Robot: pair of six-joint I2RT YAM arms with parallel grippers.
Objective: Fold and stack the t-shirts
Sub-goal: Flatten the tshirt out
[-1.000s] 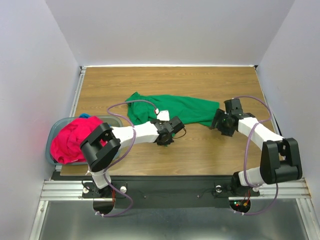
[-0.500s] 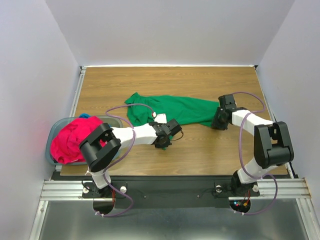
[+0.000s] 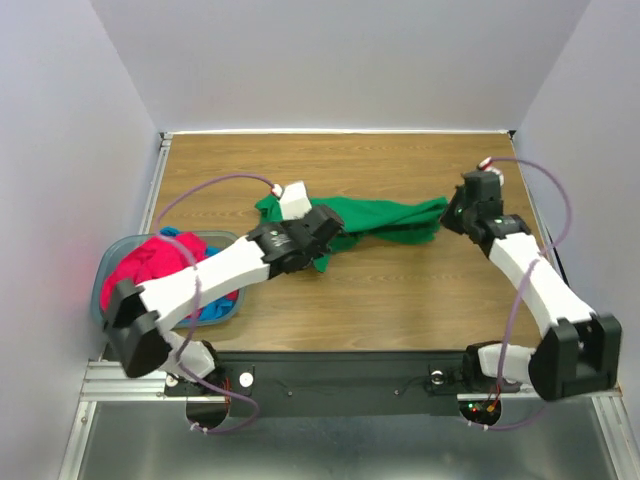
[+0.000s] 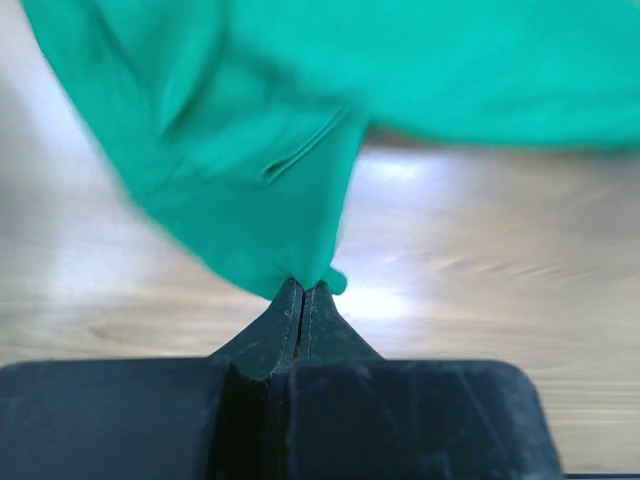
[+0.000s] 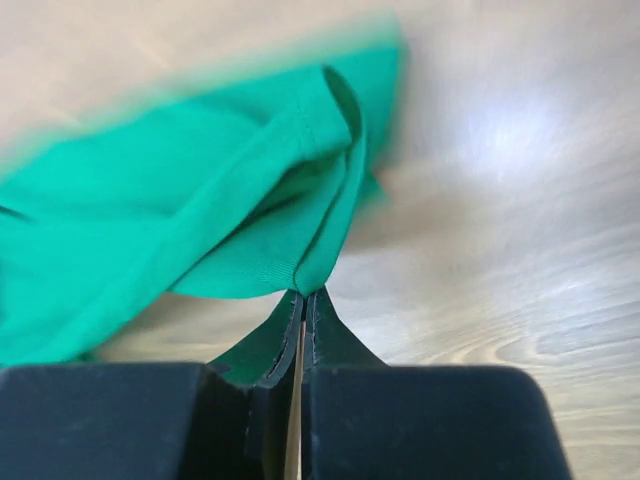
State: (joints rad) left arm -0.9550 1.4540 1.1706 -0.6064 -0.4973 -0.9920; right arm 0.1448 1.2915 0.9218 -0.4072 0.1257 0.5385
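Observation:
A kelly green t-shirt [image 3: 385, 218] hangs stretched above the wooden table between my two grippers. My left gripper [image 3: 318, 240] is shut on its left part, and the cloth [image 4: 240, 190] bunches out of the jaw tips [image 4: 303, 290]. My right gripper [image 3: 447, 213] is shut on a fold at the shirt's right end [image 5: 200, 220], pinched at the tips [image 5: 306, 295]. A bright pink-red t-shirt [image 3: 150, 270] and a blue one [image 3: 215, 305] lie in the basket at the left.
The grey-blue plastic basket [image 3: 100, 300] stands at the table's left near corner. The wooden table [image 3: 400, 300] is walled by white panels at the back and sides. The black rail [image 3: 340, 375] runs along the near edge.
The right gripper has shut on the green shirt's right end. Both arms have lifted and moved toward the back, raising and bunching the shirt; the left arm has swung up over the basket side.

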